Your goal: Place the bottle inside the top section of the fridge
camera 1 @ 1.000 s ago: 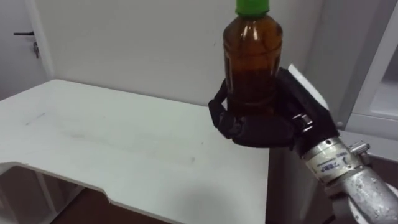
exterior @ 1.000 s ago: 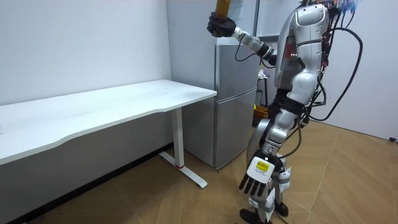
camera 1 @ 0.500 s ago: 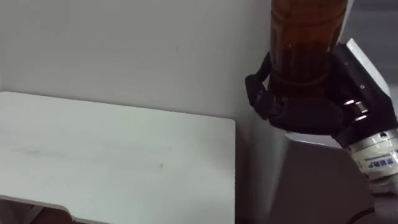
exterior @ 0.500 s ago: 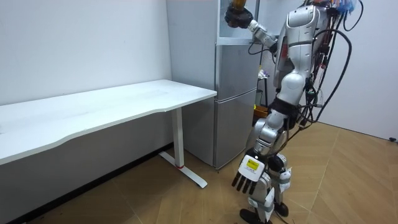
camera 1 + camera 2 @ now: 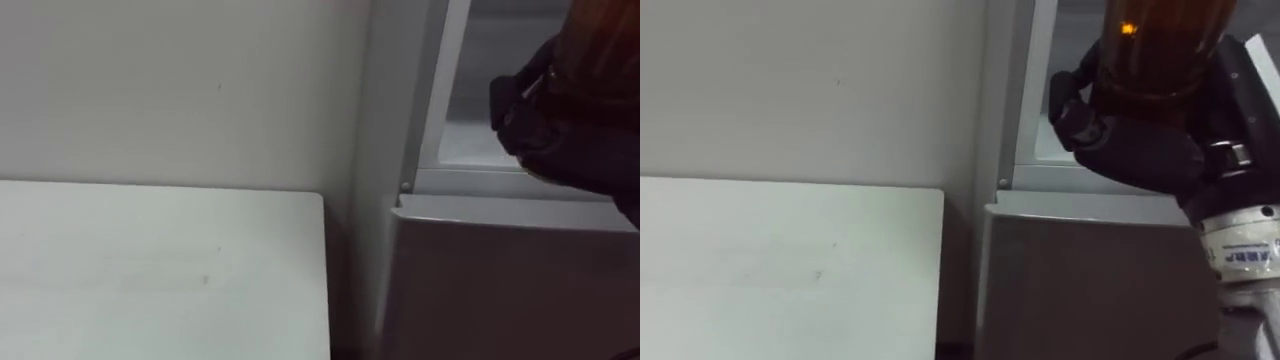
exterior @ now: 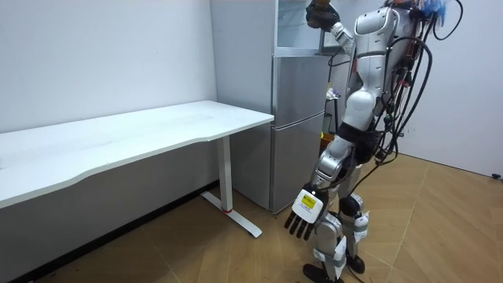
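Observation:
A brown bottle stands upright in my right hand, whose dark fingers curl around its lower part; its cap is cut off at the top. The hand holds it in front of the open upper fridge compartment, just above the sill and the shut grey lower door. In the room view I stand close to the fridge with the right hand raised to its top. My left hand hangs by my leg, fingers straight.
A white table ends right beside the fridge's left side, against a pale wall. In the room view the table runs off to the room view's left, and wooden floor lies behind me.
The eye view has swung right, from the table to the fridge. My right hand has carried the bottle from over the table's end to the upper compartment's opening; my body has turned toward the fridge.

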You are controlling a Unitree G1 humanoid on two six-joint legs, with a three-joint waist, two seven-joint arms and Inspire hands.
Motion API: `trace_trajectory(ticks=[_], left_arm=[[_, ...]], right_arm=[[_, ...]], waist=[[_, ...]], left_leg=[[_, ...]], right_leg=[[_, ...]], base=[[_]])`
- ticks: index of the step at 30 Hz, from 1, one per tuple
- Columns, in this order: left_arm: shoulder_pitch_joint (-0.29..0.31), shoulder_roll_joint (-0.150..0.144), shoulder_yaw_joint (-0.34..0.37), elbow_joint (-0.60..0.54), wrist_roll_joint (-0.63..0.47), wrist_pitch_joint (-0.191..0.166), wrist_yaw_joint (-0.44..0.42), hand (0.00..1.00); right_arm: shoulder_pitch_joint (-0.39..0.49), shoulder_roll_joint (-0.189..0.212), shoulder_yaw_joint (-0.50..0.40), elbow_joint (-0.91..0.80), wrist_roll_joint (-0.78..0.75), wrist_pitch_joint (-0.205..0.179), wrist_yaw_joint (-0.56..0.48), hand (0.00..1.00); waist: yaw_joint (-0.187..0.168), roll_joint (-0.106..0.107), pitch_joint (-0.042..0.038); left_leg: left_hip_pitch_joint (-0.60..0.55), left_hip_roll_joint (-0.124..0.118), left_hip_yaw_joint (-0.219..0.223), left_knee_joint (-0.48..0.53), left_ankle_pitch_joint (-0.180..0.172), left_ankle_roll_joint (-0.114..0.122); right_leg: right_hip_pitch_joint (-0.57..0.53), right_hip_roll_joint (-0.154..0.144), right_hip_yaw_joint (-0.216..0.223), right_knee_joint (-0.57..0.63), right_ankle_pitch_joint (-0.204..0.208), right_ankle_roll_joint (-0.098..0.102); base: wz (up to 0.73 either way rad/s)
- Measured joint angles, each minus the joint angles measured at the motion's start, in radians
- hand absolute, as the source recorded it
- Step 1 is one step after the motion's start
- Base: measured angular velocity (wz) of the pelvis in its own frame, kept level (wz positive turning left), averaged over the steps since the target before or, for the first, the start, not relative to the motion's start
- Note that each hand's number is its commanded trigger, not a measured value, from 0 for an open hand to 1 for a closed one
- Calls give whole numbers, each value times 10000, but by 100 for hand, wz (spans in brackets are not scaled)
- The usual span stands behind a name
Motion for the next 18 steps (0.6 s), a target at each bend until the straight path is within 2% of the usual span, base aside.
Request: trace_trajectory(ticks=[6,10,12,18], left_arm=[[49,-1,-3,-2,138,1,-61,0],[26,-4,8,-41,133,-1,-68,0],[32,3,9,-86,133,-7,-68,0],[117,4,3,-86,105,-9,-50,0]], right_arm=[[227,-84,-64,33,-3,-8,-328,100],[244,-559,-125,367,8,-10,-514,100],[244,-661,-130,443,9,-10,-684,100],[242,-669,-131,831,95,-34,-817,100]], waist=[[-40,-115,-10],[-17,-144,-1],[8,-176,7],[45,-183,29]], left_leg=[[38,85,110,32,-62,-85],[26,89,136,172,-147,-84],[28,88,147,169,-150,-82],[78,97,153,163,-177,-93]], right_leg=[[-5,23,-5,-6,-16,-36],[44,26,5,-37,-76,-102],[60,49,11,-150,-83,-103],[142,93,-35,-171,-77,-103]], base=[[-8],[-1],[0],[0]])
